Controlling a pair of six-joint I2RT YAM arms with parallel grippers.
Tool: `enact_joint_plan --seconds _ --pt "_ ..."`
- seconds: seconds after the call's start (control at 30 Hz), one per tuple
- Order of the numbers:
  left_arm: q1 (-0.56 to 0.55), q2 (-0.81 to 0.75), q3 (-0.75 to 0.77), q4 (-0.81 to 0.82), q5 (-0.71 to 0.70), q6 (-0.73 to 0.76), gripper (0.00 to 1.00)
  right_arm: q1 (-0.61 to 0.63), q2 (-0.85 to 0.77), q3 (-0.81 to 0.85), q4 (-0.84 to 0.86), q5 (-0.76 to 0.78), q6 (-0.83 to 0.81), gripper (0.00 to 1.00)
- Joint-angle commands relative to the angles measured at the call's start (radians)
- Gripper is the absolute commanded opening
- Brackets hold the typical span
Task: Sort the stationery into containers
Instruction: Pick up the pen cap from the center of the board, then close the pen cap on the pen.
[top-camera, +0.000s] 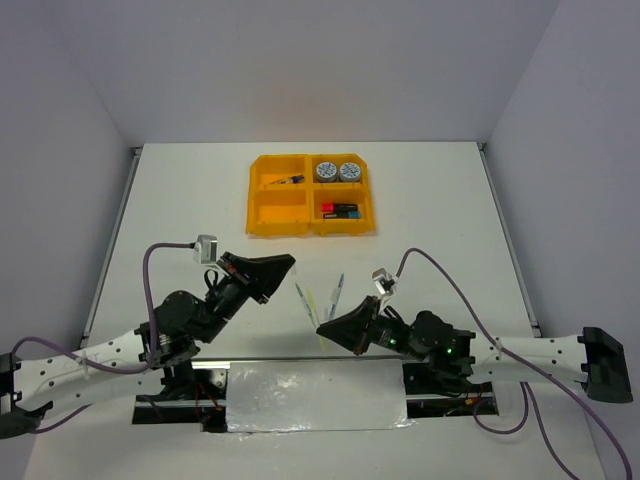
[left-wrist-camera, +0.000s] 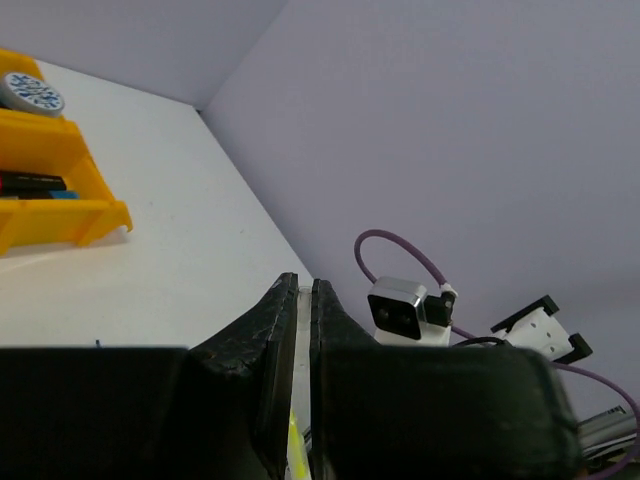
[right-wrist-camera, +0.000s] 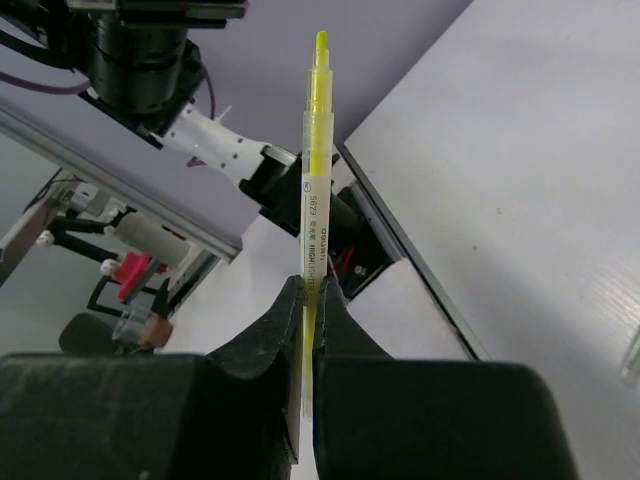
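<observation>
The orange-yellow tray (top-camera: 311, 232) stands at the far middle of the table, and also shows in the left wrist view (left-wrist-camera: 70, 150). Two tape rolls (top-camera: 337, 171) fill its far right compartment. Red and blue markers with black parts lie in the near right one, and a small dark item (top-camera: 287, 181) in the far left one. My left gripper (top-camera: 290, 262) (left-wrist-camera: 304, 290) is shut on a thin pale pen (left-wrist-camera: 303, 330) with a yellow part. Near the table's front, my right gripper (top-camera: 322, 328) (right-wrist-camera: 312, 285) is shut on a thin yellow highlighter pen (right-wrist-camera: 317, 180).
Two thin pens (top-camera: 305, 300) (top-camera: 320, 299) (top-camera: 338, 290) lie loose on the table between the two grippers. A foil-covered patch (top-camera: 315, 397) sits at the near edge between the arm bases. Grey walls close the table on three sides.
</observation>
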Motion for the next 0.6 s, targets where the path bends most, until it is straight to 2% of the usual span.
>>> enact_joint_plan --seconds 0.0,0.23,0.57 --pt "-0.003 0.019 0.028 0.158 0.066 0.048 0.00 0.043 0.032 0.097 0.100 0.083 -0.044 0.00" --pt "-0.003 0.033 0.008 0.182 0.088 0.017 0.00 0.112 0.048 0.146 0.068 0.186 -0.107 0.00" --pt "-0.003 0.036 0.006 0.198 0.097 0.005 0.00 0.121 0.077 0.177 0.031 0.212 -0.115 0.00"
